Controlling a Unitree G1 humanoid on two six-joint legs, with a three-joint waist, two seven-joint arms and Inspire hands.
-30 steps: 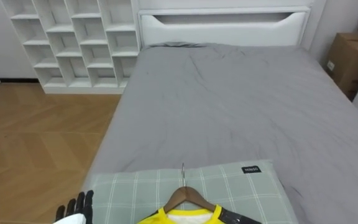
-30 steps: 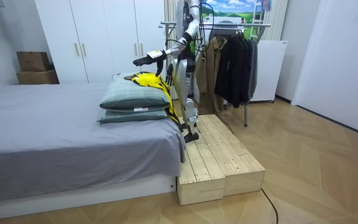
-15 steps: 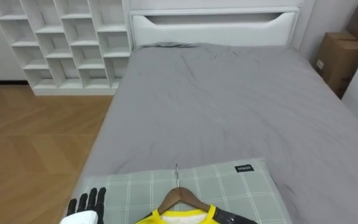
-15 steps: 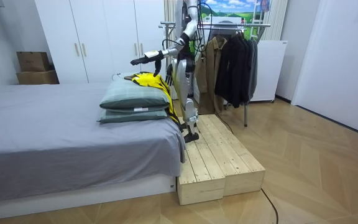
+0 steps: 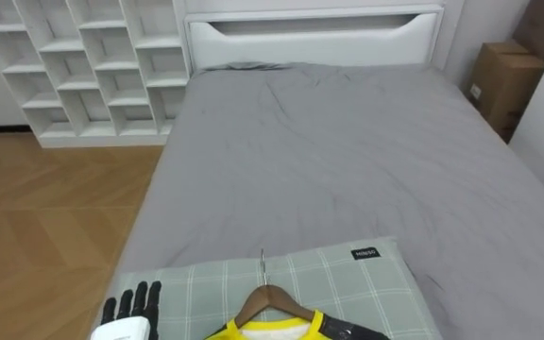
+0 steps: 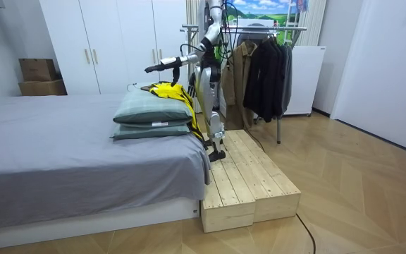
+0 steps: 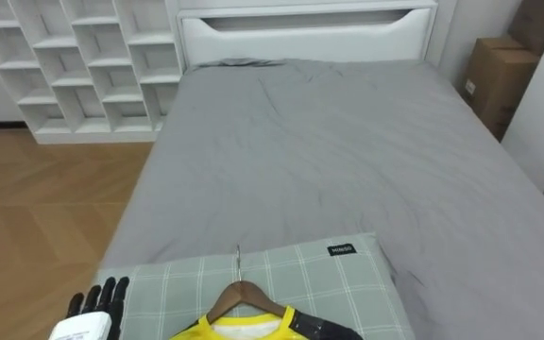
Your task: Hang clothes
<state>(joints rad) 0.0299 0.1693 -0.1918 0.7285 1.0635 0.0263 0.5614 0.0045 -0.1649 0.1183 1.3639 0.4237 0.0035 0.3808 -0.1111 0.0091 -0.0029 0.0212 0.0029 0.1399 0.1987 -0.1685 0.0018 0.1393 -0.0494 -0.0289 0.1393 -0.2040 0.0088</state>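
Wooden hanger (image 5: 270, 298), metal hook (image 5: 263, 267); matt grey cloth bedspread (image 5: 348, 161); checked pillow (image 5: 371, 288) probably cotton.

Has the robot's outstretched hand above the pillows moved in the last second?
Yes. The left hand has slid toward the room view's left, further out over the green checked pillow, which stays put.

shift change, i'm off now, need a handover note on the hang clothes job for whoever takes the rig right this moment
Left robot hand: open, fingers straight, holding nothing, above the left edge of the green checked pillow.
Yellow shirt with dark trim: on its wooden hanger with a metal hook, lying on that pillow at the robot's end of the grey bed.
Metal clothes rack with dark coats: behind the robot in the room view.
Done: shirt is on the hanger.
Left: grasp the hanger, turn to the rack, hook it on the rail.
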